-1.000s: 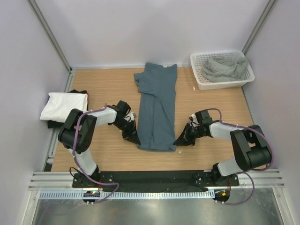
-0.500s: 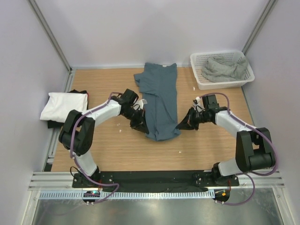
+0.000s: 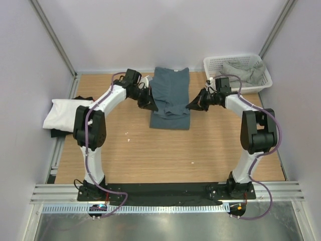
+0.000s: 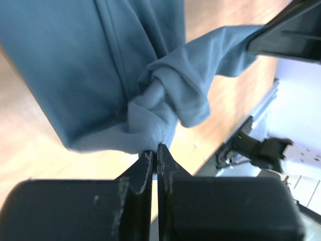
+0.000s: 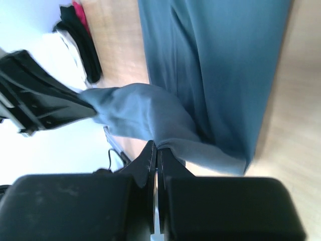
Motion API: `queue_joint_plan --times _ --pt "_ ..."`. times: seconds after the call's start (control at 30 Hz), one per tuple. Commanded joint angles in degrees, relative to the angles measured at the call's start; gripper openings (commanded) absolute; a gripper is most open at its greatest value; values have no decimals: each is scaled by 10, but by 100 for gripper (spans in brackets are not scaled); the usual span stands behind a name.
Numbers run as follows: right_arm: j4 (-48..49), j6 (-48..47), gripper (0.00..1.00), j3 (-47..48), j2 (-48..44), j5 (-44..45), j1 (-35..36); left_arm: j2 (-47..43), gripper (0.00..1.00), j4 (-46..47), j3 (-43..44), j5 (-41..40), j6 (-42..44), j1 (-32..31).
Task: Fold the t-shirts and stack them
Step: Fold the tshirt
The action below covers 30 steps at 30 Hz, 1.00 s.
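Right pincer (image 5: 156,148) pinching slate-blue t-shirt (image 5: 210,65) edge, cloth bunched — wooden table (image 5: 296,125) beneath

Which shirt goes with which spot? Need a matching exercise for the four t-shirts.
Things:
1. slate-blue t-shirt
2. white t-shirt
3. black t-shirt
4. grey-green t-shirt

Places:
a. inside the basket
b. under another shirt at the left edge of the table
c. far centre of the table, pinched by the left gripper and the right gripper
d. on top of the left-edge pile

Pairs: 1-c, 2-d, 3-b, 4-a
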Motion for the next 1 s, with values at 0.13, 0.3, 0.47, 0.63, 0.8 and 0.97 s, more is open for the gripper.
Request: queue_joint_plan --times 0.13,0.3,0.47,0.63,0.8,0.97 --pt "82 5 1 145 95 13 -2 88 0 0 124 -12 30 9" --pt "92 2 2 205 135 18 -2 115 0 16 148 -47 32 19" --pt "105 -3 1 214 152 22 -2 138 0 21 177 -95 48 23" --pt "107 -22 1 246 183 24 -2 181 0 30 226 -115 57 22" --pt "109 -28 1 282 212 29 -1 204 0 36 259 -129 69 21" --pt "77 -68 44 297 192 65 -4 192 37 42 275 -179 75 17"
